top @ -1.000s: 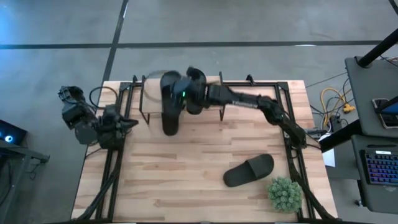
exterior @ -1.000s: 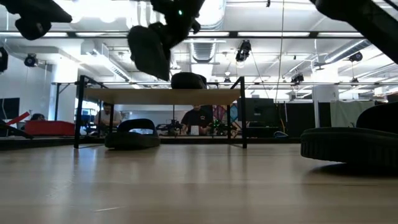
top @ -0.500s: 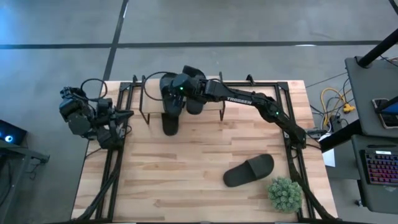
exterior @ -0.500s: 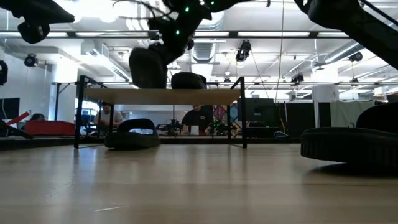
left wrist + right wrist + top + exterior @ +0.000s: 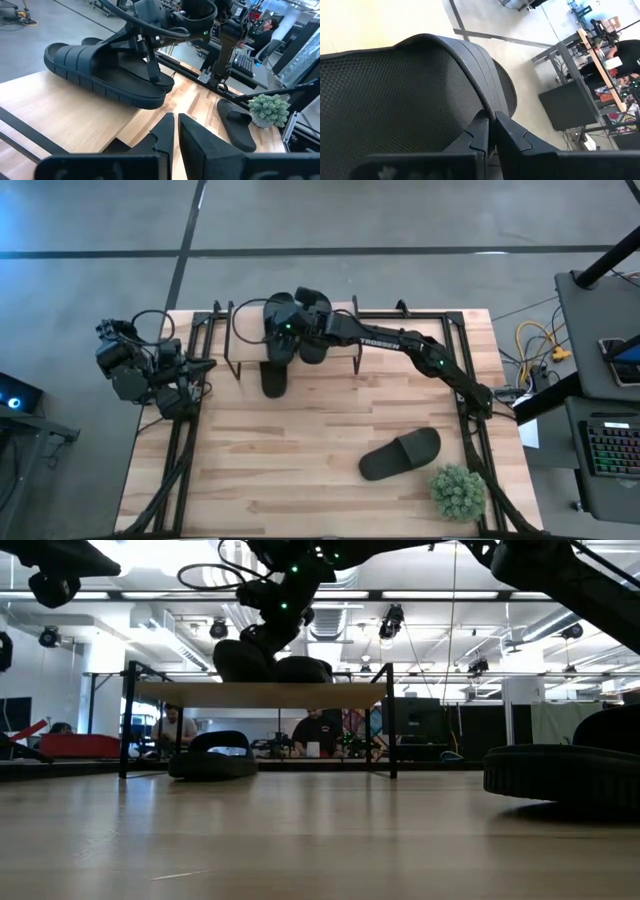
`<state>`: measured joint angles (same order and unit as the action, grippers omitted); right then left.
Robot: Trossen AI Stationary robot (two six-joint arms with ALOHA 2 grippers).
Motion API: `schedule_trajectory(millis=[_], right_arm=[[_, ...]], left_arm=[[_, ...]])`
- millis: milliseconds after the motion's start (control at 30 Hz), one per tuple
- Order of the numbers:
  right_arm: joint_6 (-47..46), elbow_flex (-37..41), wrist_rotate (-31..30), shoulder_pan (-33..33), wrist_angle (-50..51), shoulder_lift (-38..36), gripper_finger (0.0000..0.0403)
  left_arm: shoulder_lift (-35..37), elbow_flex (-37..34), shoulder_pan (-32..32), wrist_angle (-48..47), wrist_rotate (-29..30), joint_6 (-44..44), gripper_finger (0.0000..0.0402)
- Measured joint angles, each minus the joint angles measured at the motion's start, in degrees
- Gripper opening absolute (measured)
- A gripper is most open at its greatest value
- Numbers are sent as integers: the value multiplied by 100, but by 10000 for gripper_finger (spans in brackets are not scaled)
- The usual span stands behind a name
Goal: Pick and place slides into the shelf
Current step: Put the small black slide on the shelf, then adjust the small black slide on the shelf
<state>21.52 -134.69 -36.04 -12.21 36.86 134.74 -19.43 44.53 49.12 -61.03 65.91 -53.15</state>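
On shelf (image 5: 245, 330) plank: right tool (image 5: 290, 332) pinches ribbed black slide (image 5: 280, 328) by mesh-lined strap.

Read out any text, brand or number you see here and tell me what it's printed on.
"TROSSEN": white lettering on the right arm's forearm link, high view.
Nothing else is legible; the slides, the shelf and the room's screens show no readable text.
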Motion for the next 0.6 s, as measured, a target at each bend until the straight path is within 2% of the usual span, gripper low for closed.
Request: schedule_trajectory(millis=[167, 333, 600], right_arm=[[-41, 0, 29, 33, 14, 0, 27], [-432, 0, 384, 31, 29, 0, 74], [-926, -7, 329, 100, 406, -22, 147]], left_arm=[[-49, -2, 0, 2, -3, -4, 10], [-79, -2, 0, 3, -9, -9, 10], [-78, -2, 0, 43, -20, -52, 10]])
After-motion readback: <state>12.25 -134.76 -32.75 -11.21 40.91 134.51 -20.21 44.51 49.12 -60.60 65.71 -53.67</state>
